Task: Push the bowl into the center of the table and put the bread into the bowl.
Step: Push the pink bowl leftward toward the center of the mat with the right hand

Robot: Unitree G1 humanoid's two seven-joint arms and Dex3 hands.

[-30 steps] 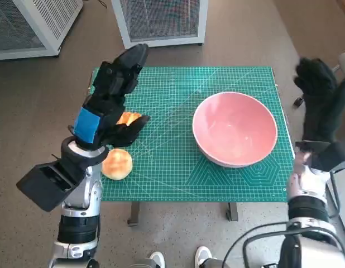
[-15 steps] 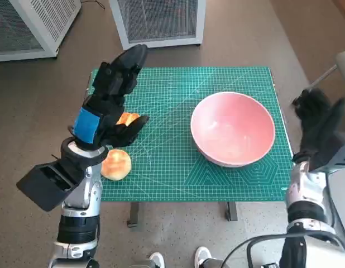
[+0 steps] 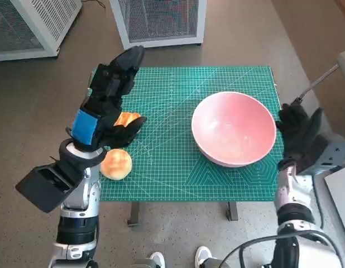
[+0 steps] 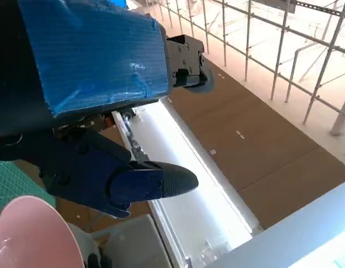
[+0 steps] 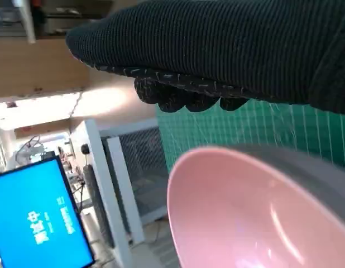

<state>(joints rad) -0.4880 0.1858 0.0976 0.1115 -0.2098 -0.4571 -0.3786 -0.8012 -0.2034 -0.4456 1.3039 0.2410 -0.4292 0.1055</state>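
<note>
The left hand point(image 4: 94, 111) fills most of the frame, its back wrapped in blue tape point(image 4: 94, 50), and a black finger point(image 4: 150, 181) juts out with nothing in its grasp. In one corner curves the rim of the pink bowl point(image 4: 27, 234), with a sliver of green cutting mat point(image 4: 8, 178) beside it. Past the hand lie a brown floor point(image 4: 250, 139), a white panel point(image 4: 183, 184) and a metal railing point(image 4: 278, 50).

in the right wrist view: blue screen point(image 5: 36, 215), white characters, unreadable
</note>
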